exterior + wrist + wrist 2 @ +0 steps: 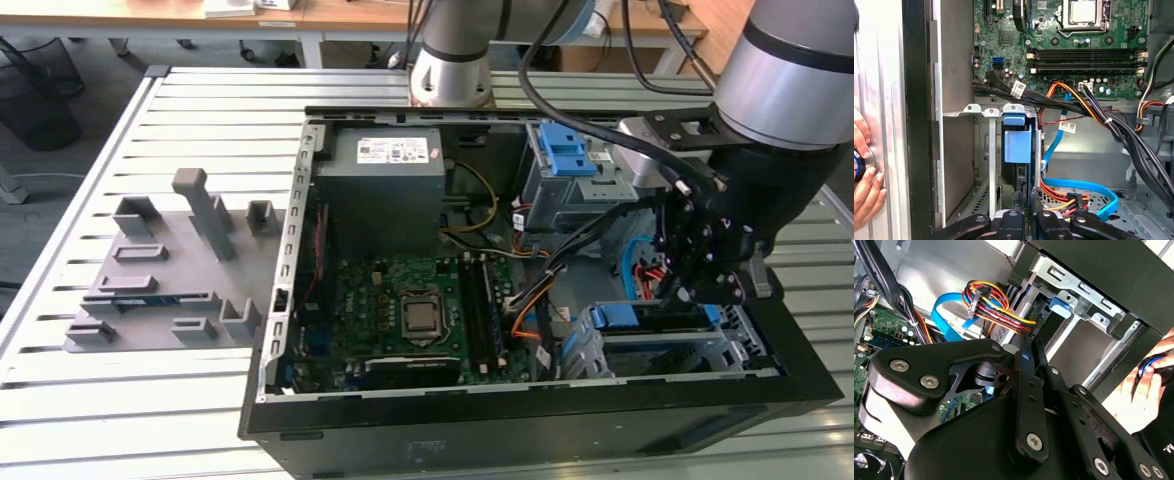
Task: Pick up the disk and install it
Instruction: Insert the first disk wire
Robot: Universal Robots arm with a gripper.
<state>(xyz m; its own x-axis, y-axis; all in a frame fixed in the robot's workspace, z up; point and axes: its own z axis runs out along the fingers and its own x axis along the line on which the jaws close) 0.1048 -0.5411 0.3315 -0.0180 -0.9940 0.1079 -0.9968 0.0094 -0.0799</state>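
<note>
The disk (1017, 145), edged by its blue plastic carrier, stands on edge in a slot of the grey metal drive cage (984, 111) at the case's front corner. In the exterior view the carrier's blue edge (641, 316) shows inside the cage (707, 352), at the view's lower right. My gripper (1024, 198) reaches down into the case and is shut on the disk's outer end, one black finger (1016, 199) on each side. In the second wrist view the gripper (1030, 347) narrows toward the cage, close to a bundle of coloured power wires (999, 307).
The open computer case holds a green motherboard (414, 300), a grey power-supply box (387, 165), and an upper cage with blue latches (567, 160). Blue and orange cables (1079, 187) lie beside the disk. A person's hand (864, 185) rests outside the case wall. A grey fixture (160, 270) sits on the table.
</note>
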